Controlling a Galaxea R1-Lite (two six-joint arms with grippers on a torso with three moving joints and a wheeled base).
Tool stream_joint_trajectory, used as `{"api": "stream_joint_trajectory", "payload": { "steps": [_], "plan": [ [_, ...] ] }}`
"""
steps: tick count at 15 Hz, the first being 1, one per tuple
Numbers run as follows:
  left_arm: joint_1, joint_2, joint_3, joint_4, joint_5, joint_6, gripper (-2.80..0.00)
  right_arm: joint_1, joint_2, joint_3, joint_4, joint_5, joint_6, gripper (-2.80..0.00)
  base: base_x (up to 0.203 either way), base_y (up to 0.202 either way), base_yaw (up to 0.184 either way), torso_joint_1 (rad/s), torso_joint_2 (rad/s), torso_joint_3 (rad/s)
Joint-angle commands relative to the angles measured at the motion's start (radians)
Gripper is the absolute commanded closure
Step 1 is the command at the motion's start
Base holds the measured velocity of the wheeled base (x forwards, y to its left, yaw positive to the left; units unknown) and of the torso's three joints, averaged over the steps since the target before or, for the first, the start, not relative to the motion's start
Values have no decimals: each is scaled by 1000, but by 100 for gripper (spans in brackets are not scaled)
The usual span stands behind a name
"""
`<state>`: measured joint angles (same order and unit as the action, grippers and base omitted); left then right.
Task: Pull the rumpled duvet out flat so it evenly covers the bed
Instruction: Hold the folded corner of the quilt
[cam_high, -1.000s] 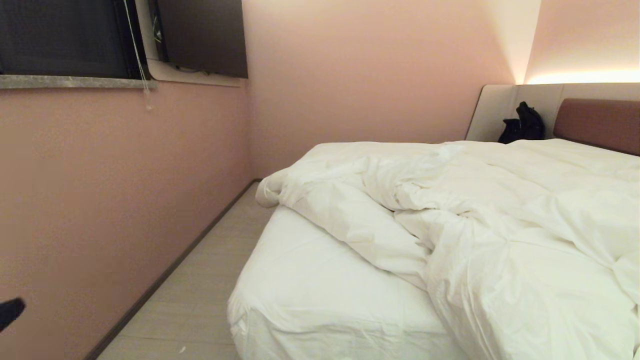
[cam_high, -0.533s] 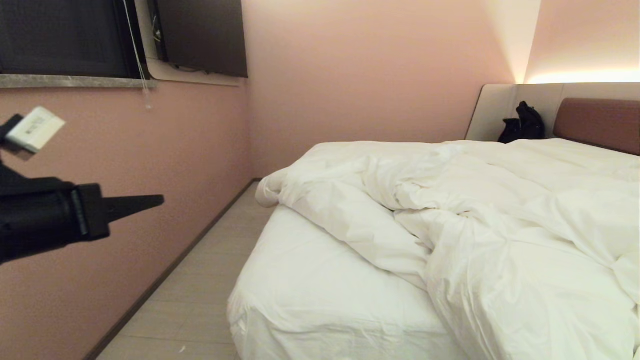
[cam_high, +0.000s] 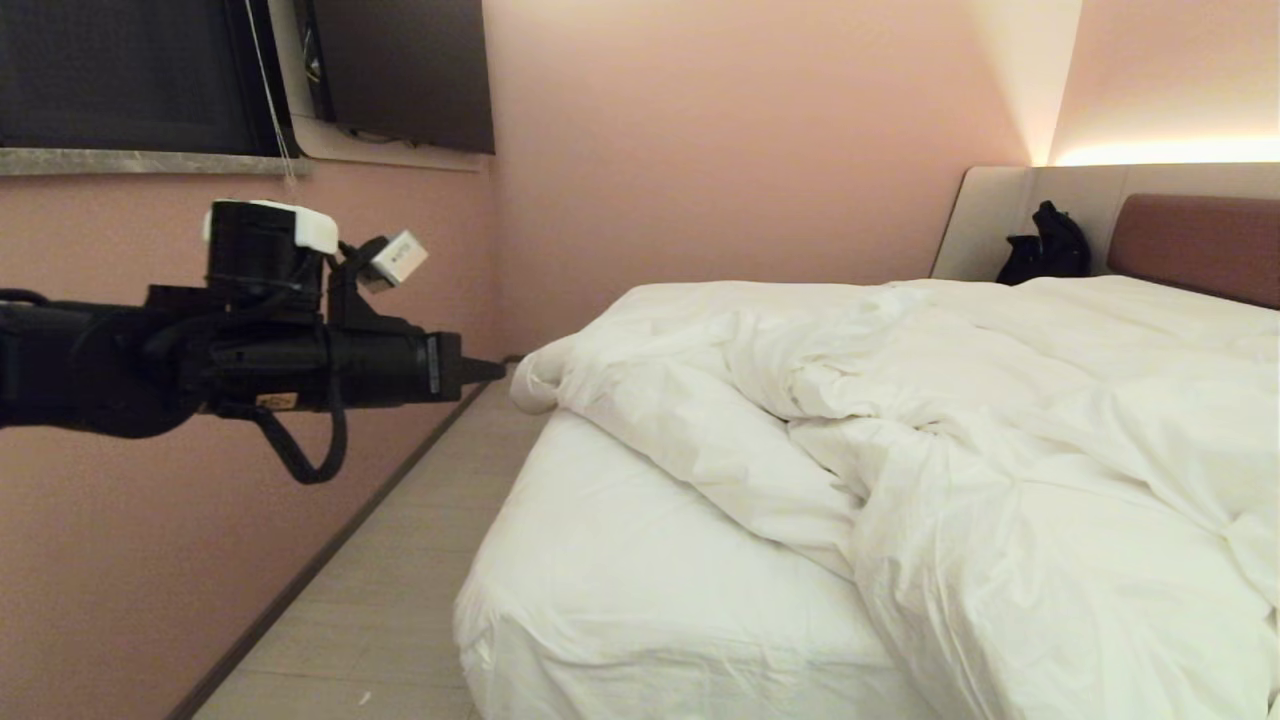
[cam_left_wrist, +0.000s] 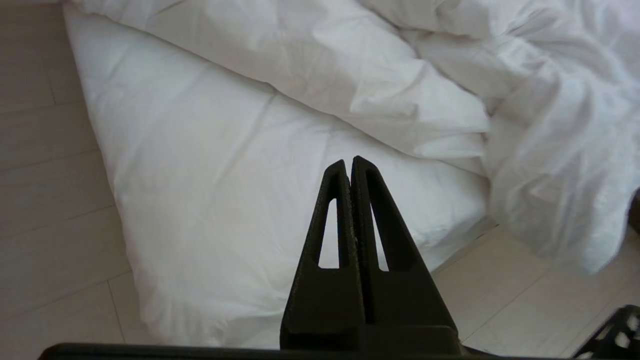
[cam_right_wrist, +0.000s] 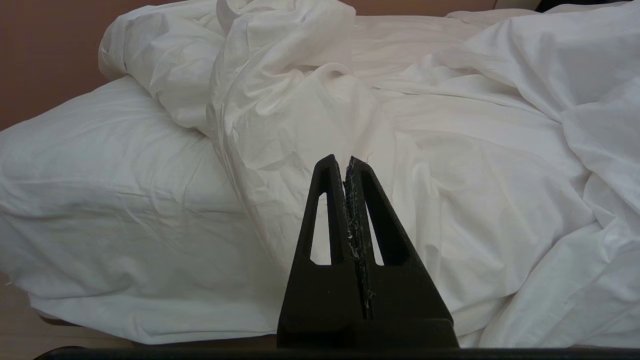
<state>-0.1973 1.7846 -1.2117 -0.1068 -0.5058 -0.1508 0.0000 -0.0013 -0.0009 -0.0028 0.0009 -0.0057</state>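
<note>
Head view: left hand (cam_high: 497, 371), closed, has swung in toward the duvet (cam_high: 900, 400).

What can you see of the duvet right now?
The duvet is a thick, puffy white quilt in creased cotton, bunched toward the headboard side of the bed. Its near-left corner is folded back on the diagonal, baring the taut fitted sheet. A rolled lump overhangs the wall-side edge, and on the right it spills over the near long side. It rests only on the bed; neither pincer touches it.
</note>
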Motion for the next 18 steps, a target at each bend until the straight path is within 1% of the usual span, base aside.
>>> {"api": "stream_joint_trajectory", "payload": {
  "steps": [1,4,7,8,10,12,14,15,18],
  "plan": [
    [-21,133,-57,-2,-1,8,0,0,1,-1,0,-1,0,0,0,0,0,0,0,0],
    [-61,264,-194,-7,2,48,0,0,1,1,0,-1,0,0,0,0,0,0,0,0],
    [-88,360,-282,-4,12,62,0,0,1,1,0,1,0,0,0,0,0,0,0,0],
    [-93,385,-309,-2,18,72,0,0,1,-1,0,1,0,0,0,0,0,0,0,0],
    [-101,427,-325,-5,32,98,0,0,1,-1,0,1,0,0,0,0,0,0,0,0],
    [-122,486,-350,-10,66,134,0,0,1,-1,0,-1,0,0,0,0,0,0,0,0],
    [-142,526,-400,-17,73,140,0,0,1,1,0,-1,0,0,0,0,0,0,0,0],
    [-148,532,-408,-20,80,140,0,0,1,-1,0,0,0,0,0,0,0,0,0,0],
    [-182,602,-498,-47,121,139,0,0,1,-1,0,-1,0,0,0,0,0,0,0,0]
  ]
}}
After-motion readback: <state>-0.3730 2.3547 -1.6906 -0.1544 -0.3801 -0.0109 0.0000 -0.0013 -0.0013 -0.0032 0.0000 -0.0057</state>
